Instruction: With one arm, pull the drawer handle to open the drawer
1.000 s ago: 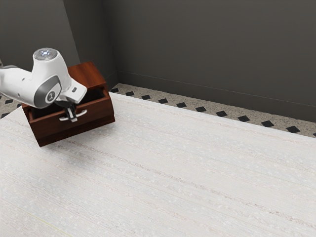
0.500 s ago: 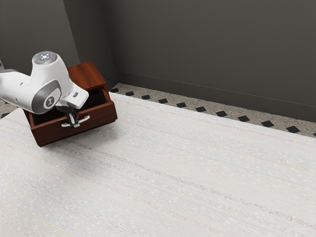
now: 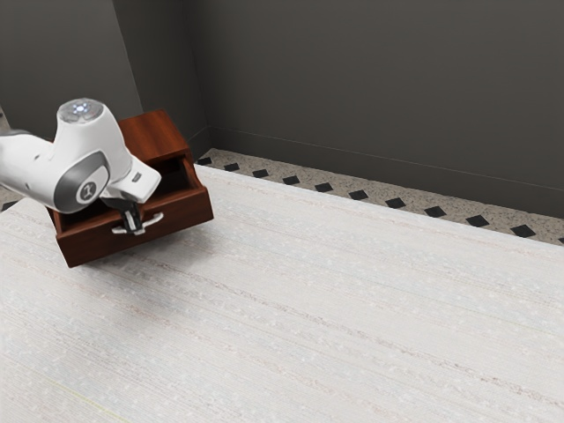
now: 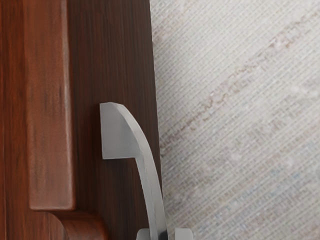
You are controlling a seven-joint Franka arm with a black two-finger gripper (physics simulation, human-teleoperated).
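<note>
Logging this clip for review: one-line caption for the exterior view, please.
Franka hand clamped on the grey handle of a partly open reddish-brown drawer on a pale wooden tabletop.

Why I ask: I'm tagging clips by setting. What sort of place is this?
Probably a simulated indoor room: dark walls, a speckled floor with black diamonds, and a pale wooden table.

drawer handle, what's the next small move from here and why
Probably a short straight pull away from the cabinet, toward the exterior view's bottom. The gripper looks shut on the drawer handle, and the drawer stands only partly out, a dark gap behind its front, so travel likely remains.
</note>
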